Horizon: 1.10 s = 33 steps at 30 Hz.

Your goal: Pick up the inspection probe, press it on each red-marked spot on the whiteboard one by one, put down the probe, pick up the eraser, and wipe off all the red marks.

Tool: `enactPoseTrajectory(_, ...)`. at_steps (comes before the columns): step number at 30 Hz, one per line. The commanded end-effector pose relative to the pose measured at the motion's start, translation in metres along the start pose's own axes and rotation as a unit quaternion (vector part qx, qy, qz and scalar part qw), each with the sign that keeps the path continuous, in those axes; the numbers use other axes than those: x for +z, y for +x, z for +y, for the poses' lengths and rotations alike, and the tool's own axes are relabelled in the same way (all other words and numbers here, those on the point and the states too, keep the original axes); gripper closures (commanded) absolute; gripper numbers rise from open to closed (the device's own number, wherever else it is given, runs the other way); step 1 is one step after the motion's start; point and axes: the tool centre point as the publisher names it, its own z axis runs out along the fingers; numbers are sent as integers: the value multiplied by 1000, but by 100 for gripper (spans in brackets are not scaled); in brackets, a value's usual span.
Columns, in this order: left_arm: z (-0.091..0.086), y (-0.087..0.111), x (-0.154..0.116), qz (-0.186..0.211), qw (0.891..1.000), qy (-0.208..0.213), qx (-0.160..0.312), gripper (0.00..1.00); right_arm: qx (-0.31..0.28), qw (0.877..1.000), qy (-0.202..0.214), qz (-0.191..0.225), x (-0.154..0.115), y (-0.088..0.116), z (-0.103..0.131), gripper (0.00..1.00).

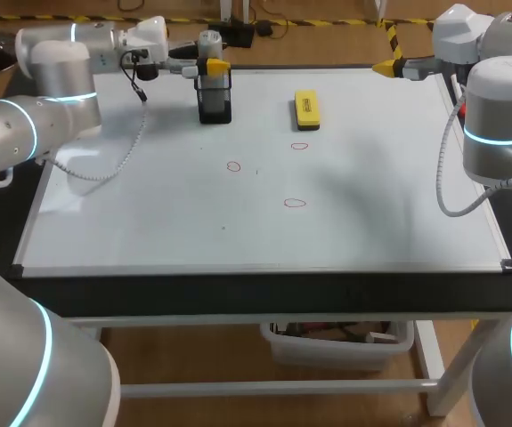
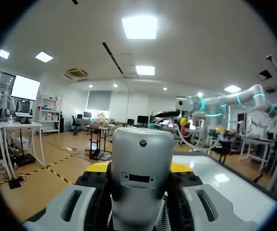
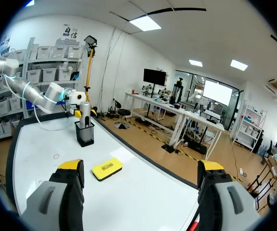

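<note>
My left gripper (image 2: pixel 139 168) is closing on the probe (image 2: pixel 140 144), which stands upright in the black holder (image 1: pixel 215 102) at the whiteboard's (image 1: pixel 371 222) far edge. My right gripper (image 3: pixel 140 175) is wide and holds nothing. The eraser (image 1: pixel 306 109) is near the holder.

Silver-grey arms (image 1: pixel 55 76) with glowing cyan rings (image 1: pixel 502 138), pale grey cables (image 1: pixel 117 160), yellow-tipped pincers (image 3: pixel 140 168).

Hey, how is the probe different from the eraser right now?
The probe is grey and round; the eraser is yellow and rectangular. The probe stands upright in a black holder; the eraser lies flat on the whiteboard. The left gripper is closing on the probe; nothing touches the eraser. Both sit toward the whiteboard's far edge.
</note>
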Motion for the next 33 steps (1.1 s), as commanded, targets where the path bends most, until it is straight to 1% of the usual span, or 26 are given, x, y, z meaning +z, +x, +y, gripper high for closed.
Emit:
enactPoseTrajectory(1, 1, -3, -4, 8, 1000, 0, 3, 100, 0, 1000, 1, 0, 0, 0, 0, 0)
enactPoseTrajectory(6, -4, -2, -7, 13, 1000, -3, 10, 100, 0, 1000, 1, 0, 0, 0, 0, 0)
enactPoseTrajectory(8, -6, 0, -6, 15, 1000, -15, 15, 100, 0, 1000, 1, 0, 0, 0, 0, 0)
enactPoseTrajectory(15, -19, 4, -5, 23, 999, -12, 19, 100, 0, 1000, 1, 0, 0, 0, 0, 0)
enactPoseTrajectory(20, -24, 6, -3, 26, 999, -16, 18, 100, 0, 1000, 1, 0, 0, 0, 0, 0)
enactPoseTrajectory(27, -42, 17, -1, 28, 999, -14, 28, 100, 0, 1000, 1, 0, 0, 0, 0, 0)
enactPoseTrajectory(29, -47, 19, -1, 23, 999, -22, 29, 100, 0, 1000, 1, 0, 0, 0, 0, 0)
enactPoseTrajectory(33, -56, 24, -1, 22, 999, -23, 33, 100, 0, 1000, 1, 0, 0, 0, 0, 0)
